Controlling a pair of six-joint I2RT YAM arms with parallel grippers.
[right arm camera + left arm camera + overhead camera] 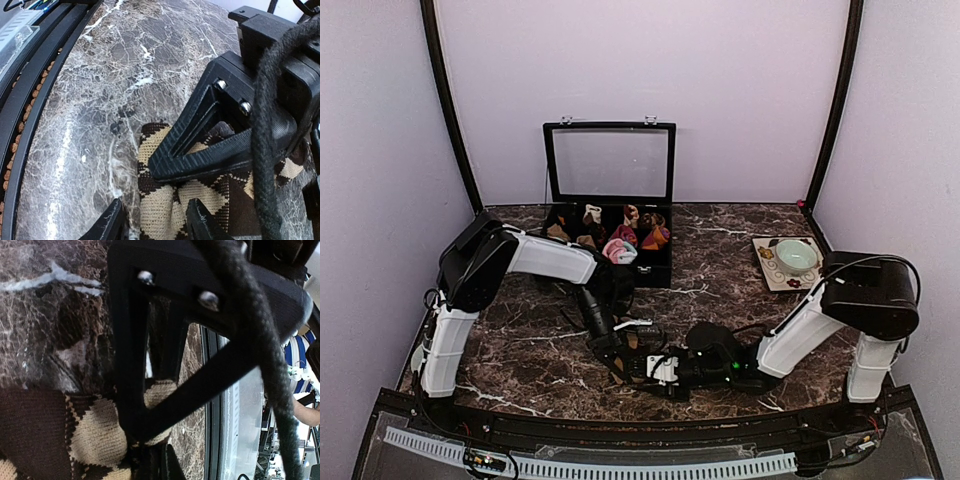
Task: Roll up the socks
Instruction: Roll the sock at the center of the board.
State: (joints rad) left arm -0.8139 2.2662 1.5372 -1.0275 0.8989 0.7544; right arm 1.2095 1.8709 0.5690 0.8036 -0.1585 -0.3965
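The brown-and-beige diamond sock (623, 370) lies on the marble near the front middle, between my two grippers. My left gripper (620, 352) comes in from the left. In the left wrist view its jaws (157, 462) stand close together, pinched on a bunched fold of the sock (95, 440). My right gripper (656, 368) comes in from the right. Its fingers stand apart around the sock's end (165, 210), the left fingertip (112, 222) just clear of the fabric. The left gripper's finger (200, 145) lies over the sock. The magenta striped sock is not in view.
A black box (660, 272) with its clear lid (610, 165) raised stands at the back middle, with several sock rolls inside and a pink-and-white roll (619, 251) at its front. A plate (767, 262) with a green bowl (795, 256) is at the right. The table's front rail (30, 100) is close.
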